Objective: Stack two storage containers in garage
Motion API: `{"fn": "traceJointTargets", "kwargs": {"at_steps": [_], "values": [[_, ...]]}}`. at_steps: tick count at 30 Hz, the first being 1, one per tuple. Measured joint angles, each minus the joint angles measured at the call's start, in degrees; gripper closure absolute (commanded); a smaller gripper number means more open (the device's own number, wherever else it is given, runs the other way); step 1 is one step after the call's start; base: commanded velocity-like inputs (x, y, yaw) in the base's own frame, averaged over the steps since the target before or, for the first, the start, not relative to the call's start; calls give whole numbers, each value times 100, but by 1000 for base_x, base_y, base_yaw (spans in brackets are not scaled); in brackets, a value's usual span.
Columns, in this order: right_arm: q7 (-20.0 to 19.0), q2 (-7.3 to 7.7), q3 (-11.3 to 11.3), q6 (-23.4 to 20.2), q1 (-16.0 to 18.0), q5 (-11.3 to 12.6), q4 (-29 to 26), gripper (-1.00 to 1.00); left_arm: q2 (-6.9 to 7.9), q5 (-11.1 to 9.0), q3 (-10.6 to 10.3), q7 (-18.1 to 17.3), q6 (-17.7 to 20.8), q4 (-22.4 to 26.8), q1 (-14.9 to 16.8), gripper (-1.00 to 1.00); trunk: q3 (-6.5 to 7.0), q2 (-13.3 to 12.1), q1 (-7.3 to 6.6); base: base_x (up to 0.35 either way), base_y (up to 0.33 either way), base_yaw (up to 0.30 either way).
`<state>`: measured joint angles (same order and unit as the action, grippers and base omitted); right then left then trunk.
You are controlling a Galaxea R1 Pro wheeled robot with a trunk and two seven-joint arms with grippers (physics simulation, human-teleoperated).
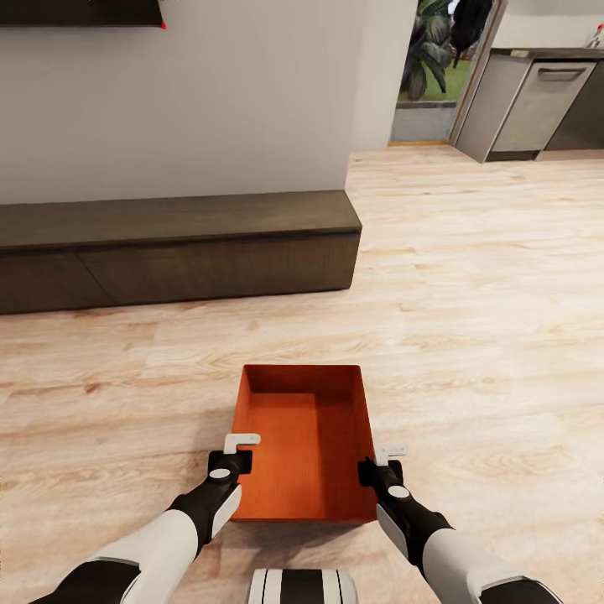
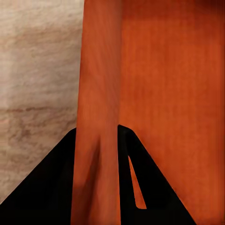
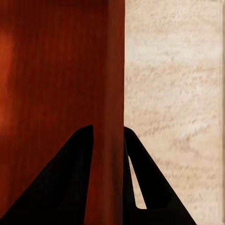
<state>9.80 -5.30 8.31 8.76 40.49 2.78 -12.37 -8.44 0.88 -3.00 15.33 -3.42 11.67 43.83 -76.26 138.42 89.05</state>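
Head view: one storage container [image 1: 306,445] sits low in front of me over the pale plank floor [image 1: 486,335], open top up.
Left gripper [image 1: 237,451]: clamped on the bin's left wall; left wrist view shows fingers [image 2: 47,187] straddling it.
Right gripper [image 1: 379,463]: clamped on the right wall, same straddle.
Key relation: bin lies between my two grippers, long axis running straight away from me toward the dark cabinet [image 1: 176,252]; both arms equally near.
Writing: none readable anywhere.

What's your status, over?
Left gripper and right gripper each clamp a side wall of the orange container. Living room, wood floor. Cabinet ahead.
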Motion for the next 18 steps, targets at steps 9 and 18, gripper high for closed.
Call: {"fn": "traceJointTargets", "kwargs": {"at_steps": [9, 18], "values": [[84, -23, -1, -7, 1, -49, -14, 100, 5, 16, 26, -7, 1, 8, 0, 100, 161, -361, -198, 0, 0, 0], [59, -20, -14, -35, 2, -66, -24, 100, 9, -27, 9, -8, 4, 1, -2, 100, 323, -722, -395, 0, 0, 0]]}}
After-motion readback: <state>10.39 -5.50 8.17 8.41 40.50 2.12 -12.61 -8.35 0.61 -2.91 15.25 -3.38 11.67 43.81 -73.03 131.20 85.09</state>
